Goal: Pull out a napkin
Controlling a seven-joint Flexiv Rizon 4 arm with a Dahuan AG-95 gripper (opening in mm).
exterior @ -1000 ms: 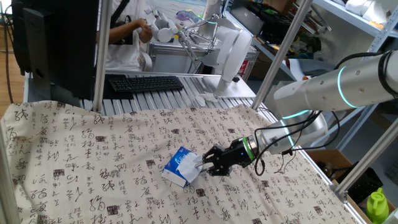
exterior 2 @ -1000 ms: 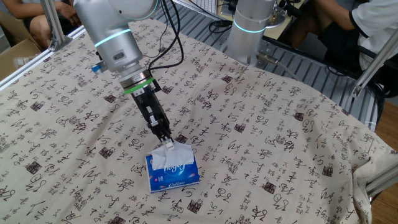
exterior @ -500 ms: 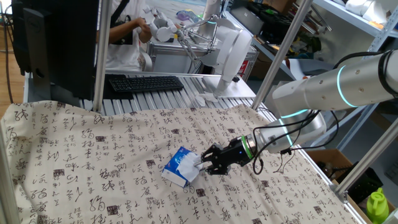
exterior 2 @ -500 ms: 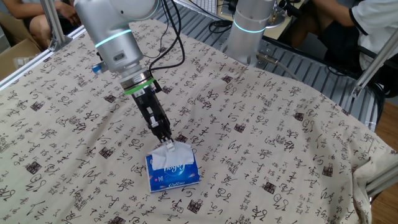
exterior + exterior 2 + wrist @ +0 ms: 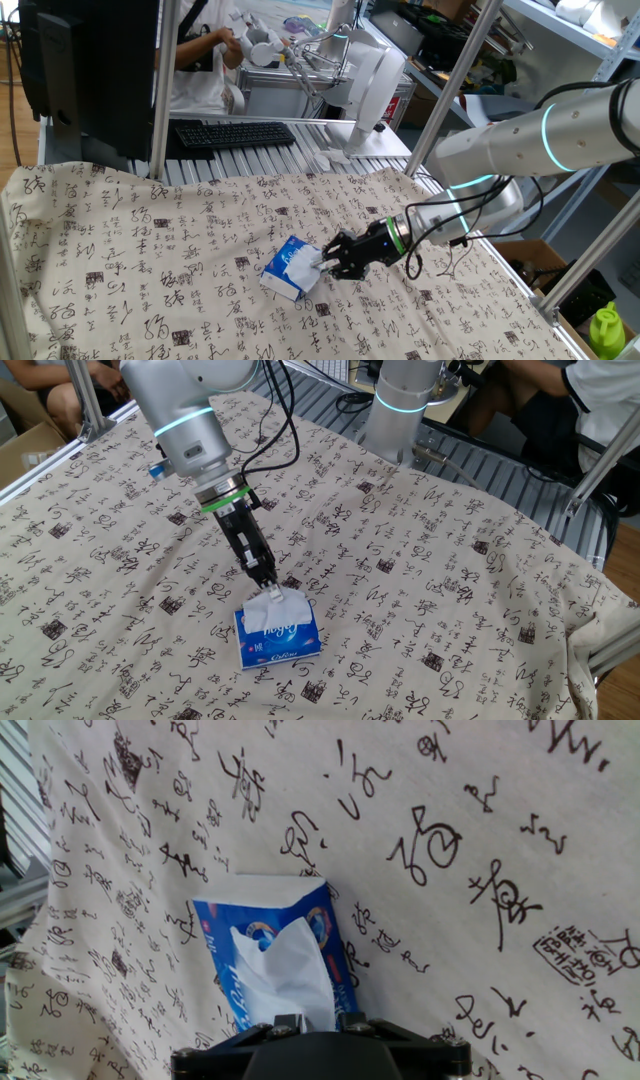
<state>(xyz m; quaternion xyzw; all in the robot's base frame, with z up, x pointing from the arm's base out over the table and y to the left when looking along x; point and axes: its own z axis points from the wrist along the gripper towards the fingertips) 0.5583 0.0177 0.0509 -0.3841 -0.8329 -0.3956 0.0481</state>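
Note:
The white napkin [image 5: 285, 975] sticks up from the slot of a blue-and-white tissue pack [image 5: 215, 920] that lies on the printed cloth. My gripper [image 5: 317, 1020] is down at the pack's top with its two fingers closed on the napkin's free end. In one fixed view the gripper [image 5: 328, 262] reaches the napkin [image 5: 313, 262] from the right of the pack [image 5: 285, 275]. In the other fixed view the gripper [image 5: 268, 588] points down onto the napkin [image 5: 268, 605] above the pack [image 5: 280, 645].
A white cloth with black calligraphy [image 5: 450, 590] covers the table. A keyboard [image 5: 235, 132] and a second robot base [image 5: 405, 410] stand beyond the far edge. Metal frame posts [image 5: 160, 90] rise at the table's sides.
The gripper has not visibly moved. The pack and napkin have not visibly moved.

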